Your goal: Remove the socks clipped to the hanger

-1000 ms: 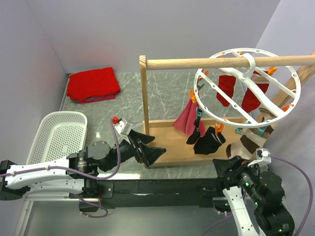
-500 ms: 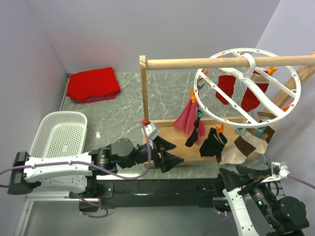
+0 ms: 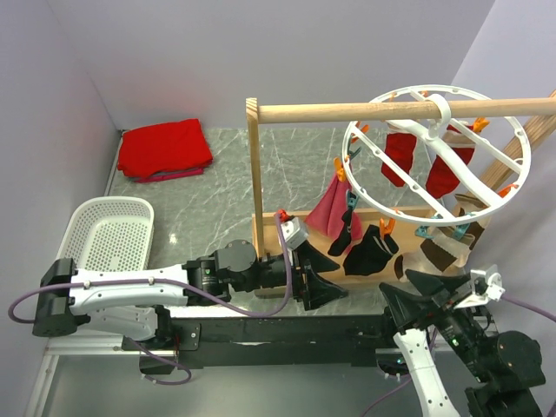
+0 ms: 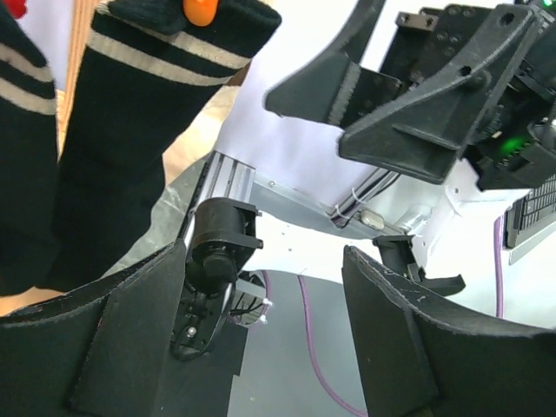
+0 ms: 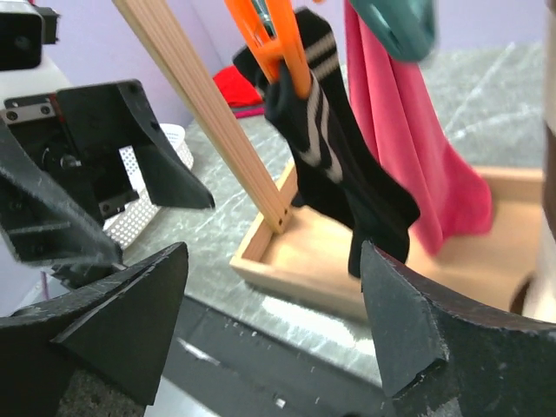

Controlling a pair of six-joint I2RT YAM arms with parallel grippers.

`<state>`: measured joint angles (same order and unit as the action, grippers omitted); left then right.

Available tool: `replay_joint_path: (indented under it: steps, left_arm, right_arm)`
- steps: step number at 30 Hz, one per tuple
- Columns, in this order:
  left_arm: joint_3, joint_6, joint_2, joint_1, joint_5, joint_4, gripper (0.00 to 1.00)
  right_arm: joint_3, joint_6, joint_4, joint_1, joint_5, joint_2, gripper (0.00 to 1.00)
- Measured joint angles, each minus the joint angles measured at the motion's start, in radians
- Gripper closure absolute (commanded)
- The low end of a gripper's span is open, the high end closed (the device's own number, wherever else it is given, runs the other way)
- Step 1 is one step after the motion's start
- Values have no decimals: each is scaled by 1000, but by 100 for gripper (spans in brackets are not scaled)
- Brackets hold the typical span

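The hanger [image 3: 432, 89] hangs by its hook on the wooden rail [image 3: 347, 112], above the right part of the counter [image 3: 217, 187] and close to its right edge. The socks are clipped around the white ring. Two red socks [image 3: 400, 156] hang on the far side and a pink sock [image 3: 326, 213] on the left side. Two black socks [image 3: 369, 252] hang toward the near edge, and a brown-and-cream sock [image 3: 441, 252] toward the near right corner. In the right wrist view, an orange peg [image 5: 280, 39] grips the striped cuff of one black sock, and a teal peg [image 5: 395, 26] sits in front of the pink sock.

The left pincer [image 3: 334, 280] is at the near edge, about its middle, just beside the low wooden base [image 3: 282, 233]. It is near the black socks but apart from them. Its fingers are spread and pinch nothing. The right pincer [image 3: 395, 284] is at the near right corner, below the brown-and-cream sock. It is also spread wide, with nothing between its fingers. The two pincers point toward each other.

A white basket [image 3: 109, 243] stands at the left edge, toward the near left corner. A folded red cloth [image 3: 165, 149] lies in the far left corner.
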<state>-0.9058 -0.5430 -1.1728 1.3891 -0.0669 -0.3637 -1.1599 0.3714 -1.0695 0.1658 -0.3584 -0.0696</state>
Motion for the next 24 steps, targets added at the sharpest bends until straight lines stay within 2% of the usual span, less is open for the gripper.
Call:
replay_joint_path:
  steps: [6, 14, 20, 24]
  left_arm:
    - [0, -14, -18, 0, -19, -36, 16]
    - [0, -28, -18, 0, -18, -56, 12]
    - [0, -45, -18, 0, -16, -58, 11]
    - [0, -52, -18, 0, -16, -63, 10]
  right_arm:
    - [121, -61, 132, 0, -43, 0, 16]
    - [303, -82, 259, 0, -48, 30, 32]
    - [313, -80, 288, 0, -50, 30, 33]
    - [311, -66, 292, 0, -47, 29, 38]
